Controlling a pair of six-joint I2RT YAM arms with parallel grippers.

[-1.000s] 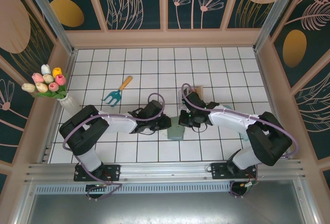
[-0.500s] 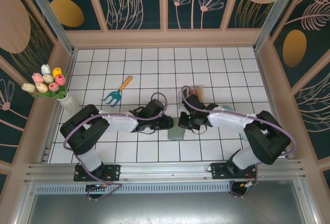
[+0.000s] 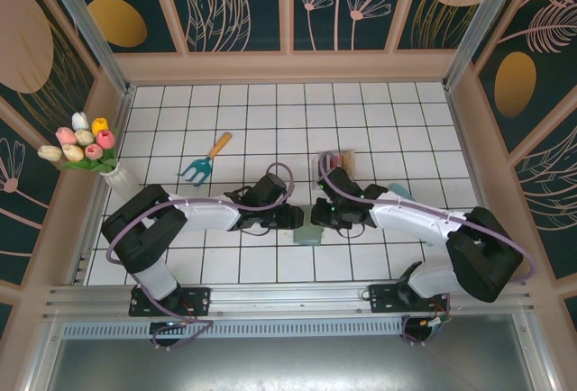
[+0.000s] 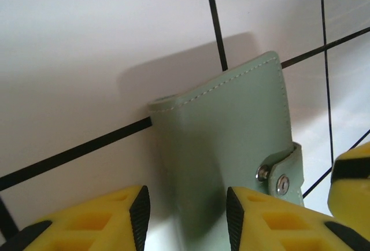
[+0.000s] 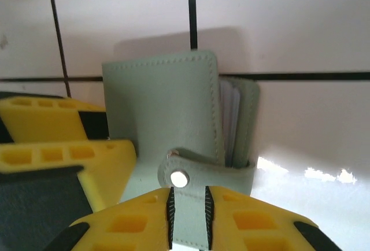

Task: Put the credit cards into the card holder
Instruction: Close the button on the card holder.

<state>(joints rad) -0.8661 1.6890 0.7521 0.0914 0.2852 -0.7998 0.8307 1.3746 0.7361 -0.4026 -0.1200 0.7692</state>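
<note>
On the counter (image 3: 180, 121), a folded card holder (image 4: 231, 124) — left gripper (image 4: 186, 196) parted astride it. Right gripper (image 5: 188, 199) flanks the snap tab (image 5: 214, 176); grip unclear.

The table (image 3: 180, 112) has a white tiled top divided by a thin dark grid. Three walls enclose it: the back wall (image 3: 288, 4), the left wall (image 3: 45, 67) and the right wall (image 3: 532, 94). Each wall carries dark teal panels printed with pale line-drawn leaves and flowers and with gold and peach ovals. Light tan strips frame the panels. Aluminium posts (image 3: 86, 22) stand at the two rear corners and lean outward. An aluminium rail (image 3: 288, 299) runs along the near edge of the table, with a grey metal sheet (image 3: 288, 364) below it. Lighting is even and diffuse; shadows are soft. The right wrist view shows a bright glare patch (image 5: 306, 173) on one tile.
</note>
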